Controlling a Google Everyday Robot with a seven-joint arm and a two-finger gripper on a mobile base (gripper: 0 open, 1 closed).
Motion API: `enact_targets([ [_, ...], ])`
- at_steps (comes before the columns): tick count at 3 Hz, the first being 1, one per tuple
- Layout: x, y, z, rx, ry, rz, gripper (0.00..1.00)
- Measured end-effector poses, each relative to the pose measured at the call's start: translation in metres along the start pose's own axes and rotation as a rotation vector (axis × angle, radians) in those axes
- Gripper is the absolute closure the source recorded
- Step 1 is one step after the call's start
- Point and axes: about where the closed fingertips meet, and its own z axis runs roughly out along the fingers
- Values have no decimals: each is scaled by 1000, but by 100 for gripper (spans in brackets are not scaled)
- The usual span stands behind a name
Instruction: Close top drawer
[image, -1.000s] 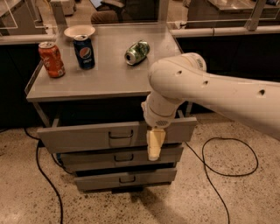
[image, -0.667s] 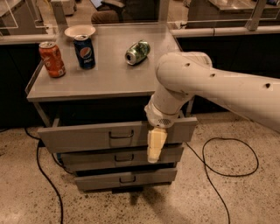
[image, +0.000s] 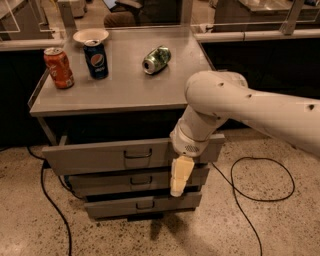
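Note:
The top drawer (image: 95, 157) is a wide grey metal drawer under the cabinet top, pulled out toward me, with a small dark wire handle (image: 137, 153) at its centre. Dark space shows above its front. My gripper (image: 180, 176) hangs pale yellow below the white arm's wrist (image: 192, 137). It is in front of the right part of the top drawer's front, right of the handle, and reaches down over the middle drawer (image: 115, 181).
The bottom drawer (image: 115, 207) sticks out slightly. On the cabinet top (image: 125, 85) stand a red can (image: 58, 67), a blue Pepsi can (image: 96, 59), a lying green can (image: 156, 59) and a white bowl (image: 90, 35). Black cables (image: 262, 180) lie on the speckled floor.
The arm has shifted a little to the right and my gripper has dropped slightly in front of the drawers. The top drawer's front stands where it was.

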Motion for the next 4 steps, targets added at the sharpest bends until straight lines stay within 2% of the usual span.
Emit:
enact_targets([
  [1, 19, 8, 29, 6, -1, -33, 0],
  [2, 32, 13, 55, -9, -16, -66, 0],
  [3, 40, 8, 85, -27, -25, -115, 1],
  [4, 36, -9, 104, -14, -10, -158, 22],
])
